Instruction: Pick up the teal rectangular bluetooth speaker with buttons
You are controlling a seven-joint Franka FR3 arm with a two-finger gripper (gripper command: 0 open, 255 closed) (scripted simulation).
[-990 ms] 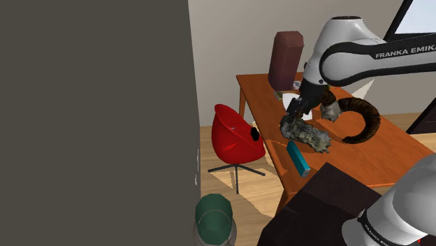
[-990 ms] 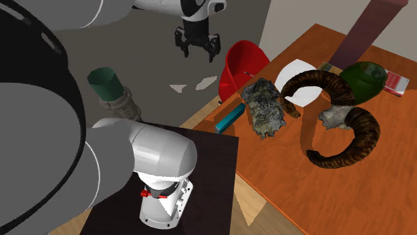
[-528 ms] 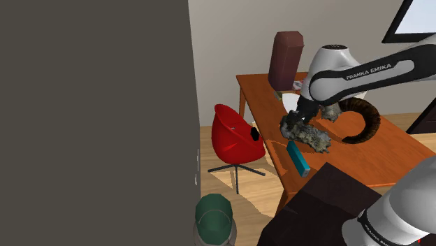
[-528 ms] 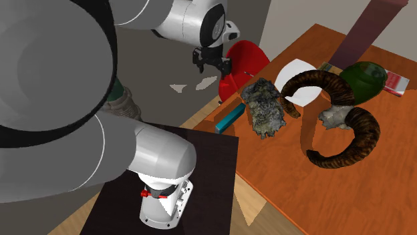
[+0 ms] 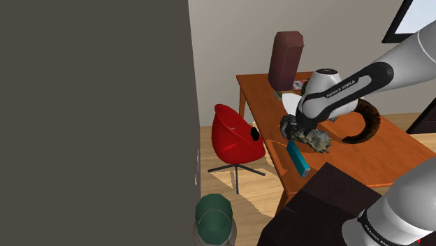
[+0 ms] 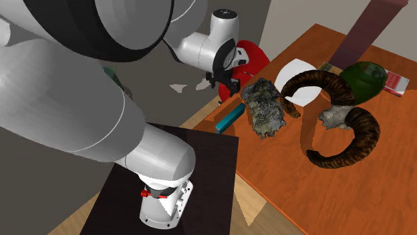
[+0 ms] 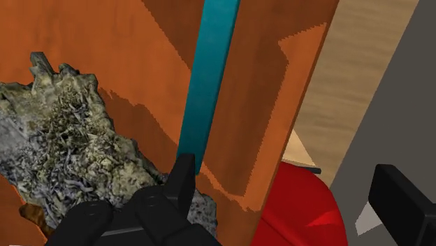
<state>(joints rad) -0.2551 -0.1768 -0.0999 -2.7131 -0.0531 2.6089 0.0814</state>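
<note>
One teal speaker point(image 7: 207, 84) just beyond jaws

One speaker point(image 6: 230, 117), one chair point(image 5: 236, 136), one plate point(image 6: 292, 67)

I log the slim teal rectangular speaker point(image 5: 298, 157), centre-right of the shoulder view, as plain, unpatterned. Orange-brown wooden table point(image 5: 391, 150). Rough rock-like lump point(image 6: 265, 107): mottled grey and olive. Curled dark brown horns point(image 6: 311, 77): ridged banding. Red shell chair point(image 5: 234, 136): uniform.
</note>
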